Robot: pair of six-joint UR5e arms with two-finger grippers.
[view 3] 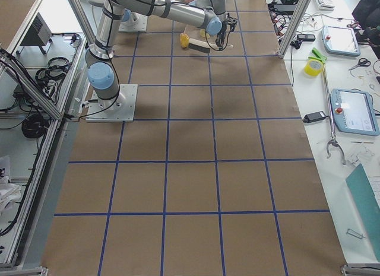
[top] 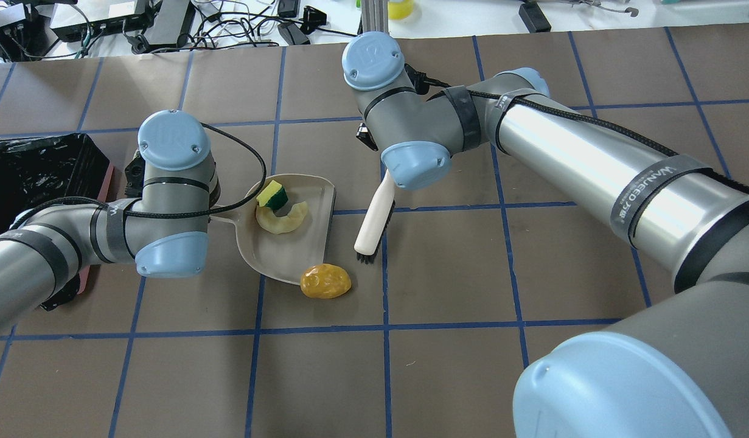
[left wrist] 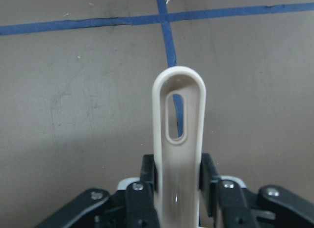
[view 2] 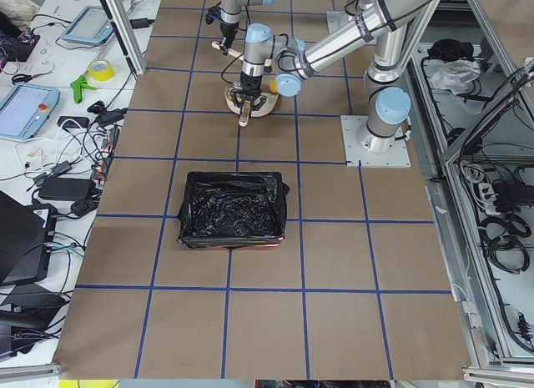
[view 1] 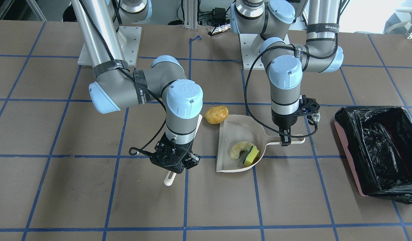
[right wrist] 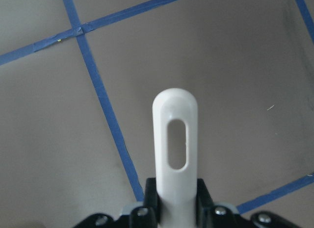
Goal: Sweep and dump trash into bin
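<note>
Two pieces in the dustpan (top: 316,240): the yellow sponge block (top: 272,194) with its green side and the pale curved piece (top: 283,219) lie touching each other, back near the handle end.
Potato-like lump (top: 325,281): out on the brown worktop (top: 471,274), right by the corner of the pan's open mouth, not inside it.
Left hand (view 1: 285,140): pinching the dustpan's beige handle, a finger pressed on each side, the slotted tip poking out beyond.
Right hand (view 1: 174,161): clamped on the white handle of the brush (top: 375,222), slotted end sticking out past the fingers.
Brush head: slanted, black bristles low and near the lump, on the side away from the pan, a small gap between.
Bin (view 1: 346,117): pink, lined with crinkled black plastic, standing on the worktop to the robot's left, apart from the dustpan.
</note>
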